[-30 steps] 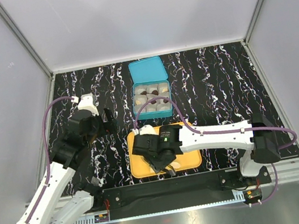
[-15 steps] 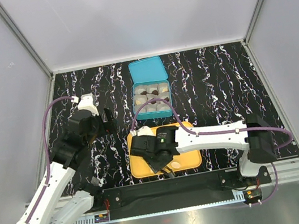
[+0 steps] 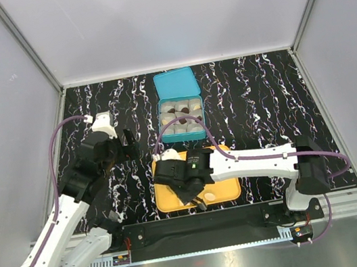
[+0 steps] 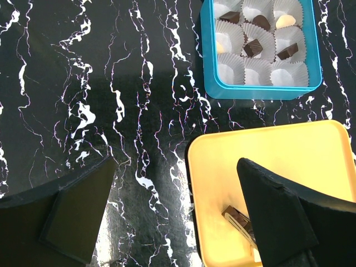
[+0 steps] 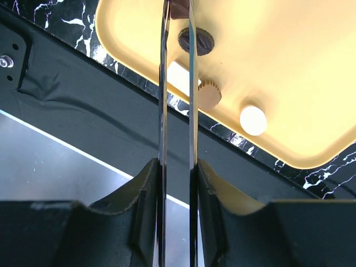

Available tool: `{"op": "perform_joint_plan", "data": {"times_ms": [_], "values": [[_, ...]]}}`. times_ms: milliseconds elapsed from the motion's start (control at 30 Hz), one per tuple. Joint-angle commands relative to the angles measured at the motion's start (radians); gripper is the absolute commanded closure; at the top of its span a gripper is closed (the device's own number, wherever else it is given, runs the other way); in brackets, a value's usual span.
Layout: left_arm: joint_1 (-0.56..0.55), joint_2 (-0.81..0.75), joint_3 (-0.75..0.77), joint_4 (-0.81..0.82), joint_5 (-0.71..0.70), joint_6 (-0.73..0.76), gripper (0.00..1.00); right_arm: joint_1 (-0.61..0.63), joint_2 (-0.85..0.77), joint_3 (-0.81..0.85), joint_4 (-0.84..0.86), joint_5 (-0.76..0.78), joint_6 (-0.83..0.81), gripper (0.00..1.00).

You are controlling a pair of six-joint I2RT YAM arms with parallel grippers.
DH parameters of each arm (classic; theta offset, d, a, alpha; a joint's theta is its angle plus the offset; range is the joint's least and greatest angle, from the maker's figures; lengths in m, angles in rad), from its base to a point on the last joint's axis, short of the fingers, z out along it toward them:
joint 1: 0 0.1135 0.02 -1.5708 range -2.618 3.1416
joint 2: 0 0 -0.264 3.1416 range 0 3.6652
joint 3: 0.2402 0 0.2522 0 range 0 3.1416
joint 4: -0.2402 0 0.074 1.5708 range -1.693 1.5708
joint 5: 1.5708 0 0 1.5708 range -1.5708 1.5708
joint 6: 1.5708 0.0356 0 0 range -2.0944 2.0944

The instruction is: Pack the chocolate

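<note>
The orange tray [image 3: 164, 201] lies at the near middle of the table; it also shows in the left wrist view [image 4: 278, 150] and the right wrist view [image 5: 289, 55]. My right gripper [image 3: 185, 182] [image 5: 177, 167] is over it, shut on long metal tweezers [image 5: 191, 111]. The tweezer tips pinch a dark brown chocolate [image 5: 179, 6] [image 4: 236, 216] low over the tray. Loose in the tray lie a dark round piece [image 5: 196, 40], a cream bar [image 5: 179, 75], a tan ridged piece [image 5: 209, 94] and a white round piece [image 5: 253, 120]. My left gripper [image 3: 125, 144] [image 4: 175, 222] is open and empty, over the table at the tray's left edge.
A teal tin [image 4: 207, 67] with white paper cups stands behind the tray, its lid [image 3: 176, 82] behind it. Several cups hold chocolates, such as a dark one [image 4: 253, 48]. A black rail [image 5: 83, 105] runs along the near table edge.
My right gripper has shifted a little left and away over the tray, squeezing the tweezers shut. The left arm has barely moved.
</note>
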Motion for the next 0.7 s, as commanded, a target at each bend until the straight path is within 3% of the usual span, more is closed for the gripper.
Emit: {"op": "perform_joint_plan", "data": {"times_ms": [0, 433, 667], "values": [[0.005, -0.005, 0.036, 0.046, -0.021, -0.007, 0.01, 0.0, -0.026, 0.048, -0.006, 0.017, -0.032, 0.68], [0.008, 0.016, 0.042, 0.032, -0.064, -0.02, 0.01, -0.188, -0.129, 0.086, -0.047, 0.032, -0.19, 0.69], [0.011, 0.013, 0.044, 0.03, -0.063, -0.021, 0.01, -0.383, -0.132, 0.137, 0.006, 0.042, -0.334, 0.69]]}}
